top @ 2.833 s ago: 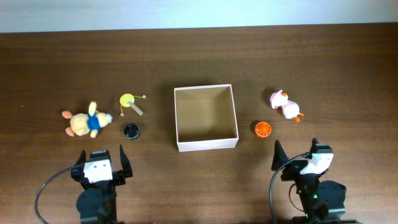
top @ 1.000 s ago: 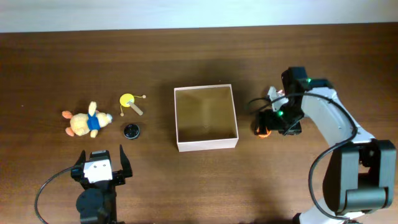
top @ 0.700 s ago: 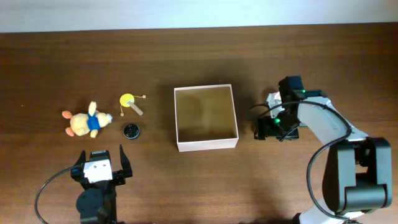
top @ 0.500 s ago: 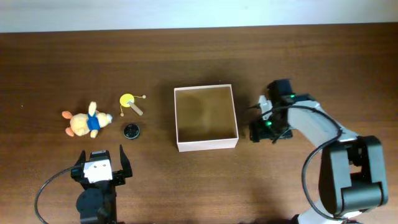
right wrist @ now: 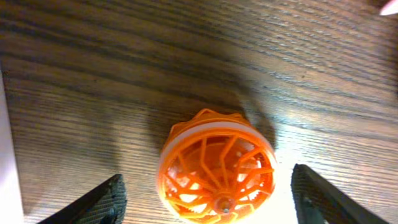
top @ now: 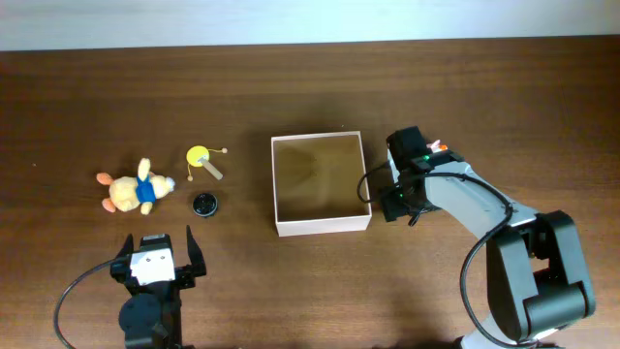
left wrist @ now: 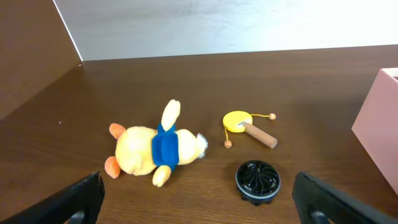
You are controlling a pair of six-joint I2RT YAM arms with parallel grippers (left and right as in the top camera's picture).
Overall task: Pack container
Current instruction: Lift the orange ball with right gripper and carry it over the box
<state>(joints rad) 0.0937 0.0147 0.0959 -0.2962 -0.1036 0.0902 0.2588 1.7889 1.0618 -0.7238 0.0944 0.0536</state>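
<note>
Wood table (top: pixel 291 78): container (top: pixel 323 225) just beside spread right fingers (right wrist: pixel 93 202).

No words, nos. or signs can be read in any view. The container (top: pixel 323 225) has plain white walls w/ no label on them.
</note>
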